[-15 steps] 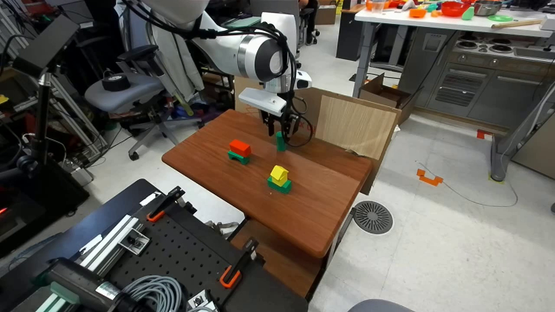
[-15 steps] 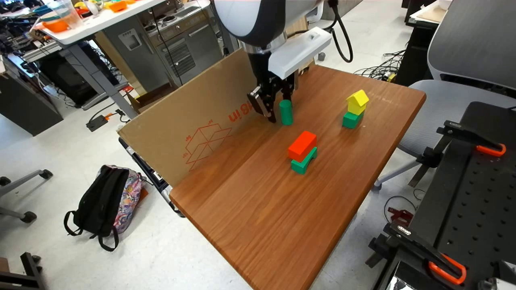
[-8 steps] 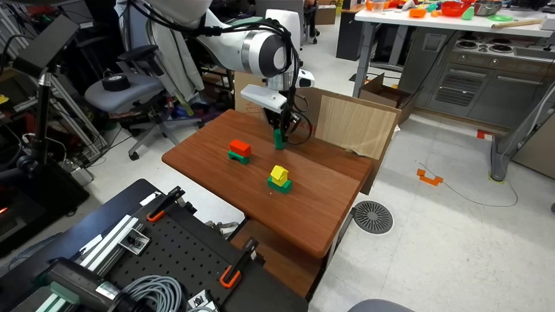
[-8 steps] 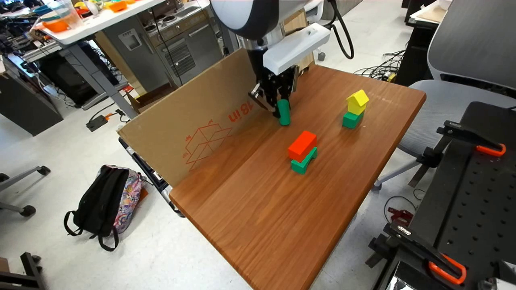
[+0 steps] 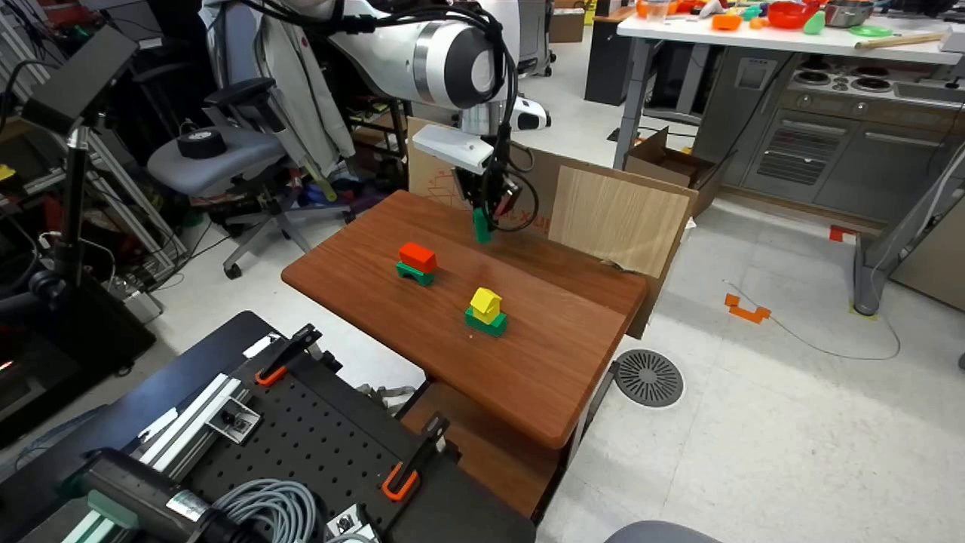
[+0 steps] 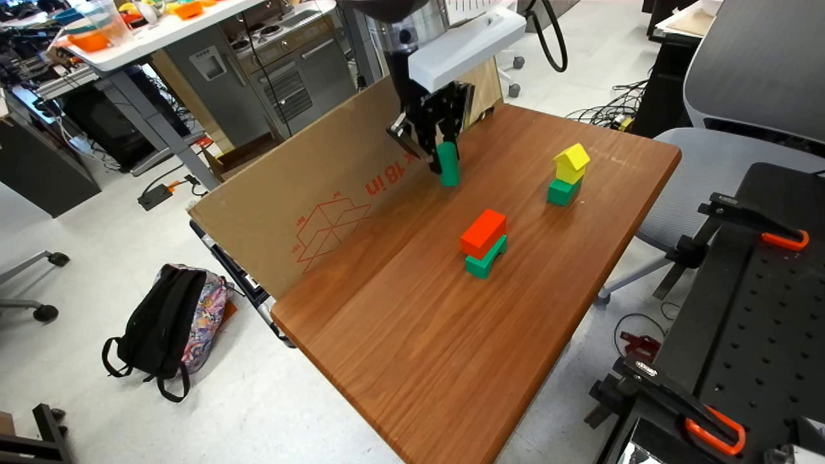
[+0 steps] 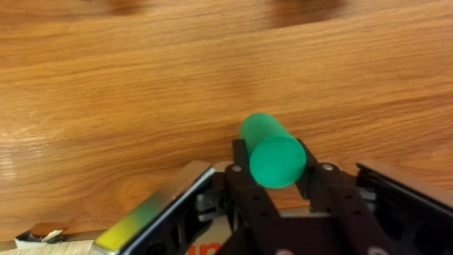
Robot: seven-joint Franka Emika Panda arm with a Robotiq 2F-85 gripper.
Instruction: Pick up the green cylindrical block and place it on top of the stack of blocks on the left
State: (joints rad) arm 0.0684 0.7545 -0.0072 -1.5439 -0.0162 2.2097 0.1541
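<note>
Passable across the table (image 6: 412, 309) between the red-over-green stack (image 6: 483, 241) and the yellow-over-green pair (image 6: 568, 173), set apart; blocked along one edge by a cardboard panel (image 6: 316, 193).

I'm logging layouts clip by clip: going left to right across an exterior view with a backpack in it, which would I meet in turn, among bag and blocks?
Backpack, green cylinder, red block on a green arch, yellow house on a green block.

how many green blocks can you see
3: the green cylindrical block held in the gripper, the green arch under the red-orange block, and the green base block under the yellow house shape.
</note>
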